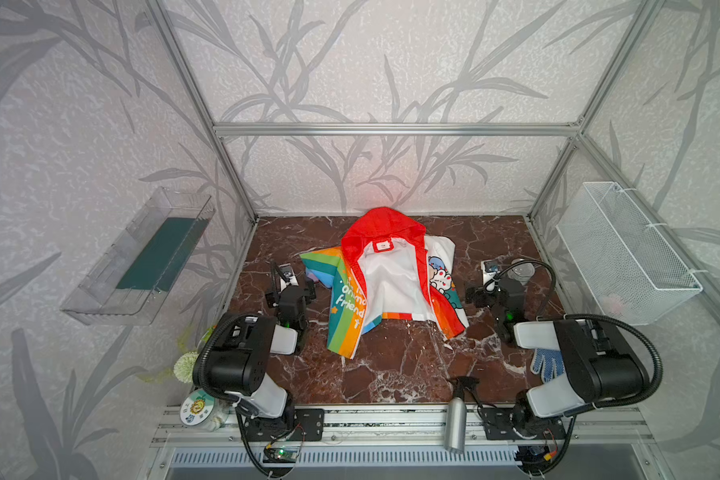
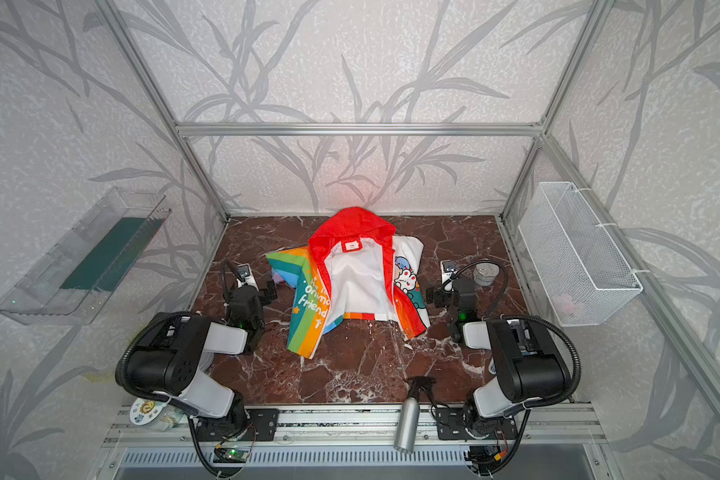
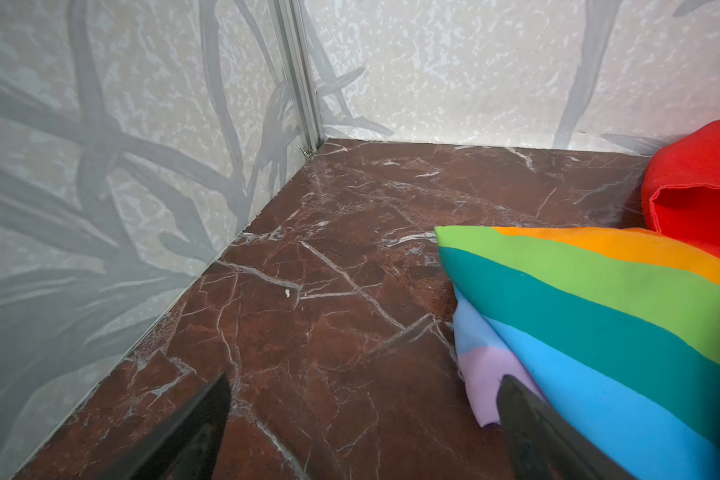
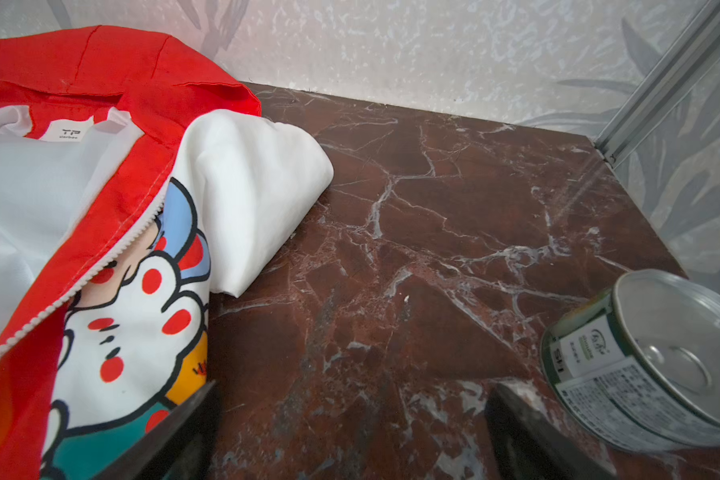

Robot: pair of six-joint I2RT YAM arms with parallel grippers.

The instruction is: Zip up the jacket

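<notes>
The table carries 1 jacket, lying mid-table towards the far wall, hood at the far end and hem towards you. By the look of it, none of the task is done. The 2 front panels are spread apart and the white lining shows between them. You would have to bring the 2 front edges together, join the zip at the hem, then draw it up to the collar. I cannot make out the slider in any view.

Your left gripper sits low over the table just left of the jacket, jaws wide apart and empty. Its right finger is up against the lilac end of the rainbow sleeve; I cannot tell whether it touches.

Your right gripper is just right of the jacket, also spread wide and holding nothing. It lies between the cartoon panel and a can standing further right. Its left finger overlaps the panel's edge in the wrist view; contact is unclear.

The white zip teeth run unjoined along the red trim of that panel, closer to your right gripper than to your left.
</notes>
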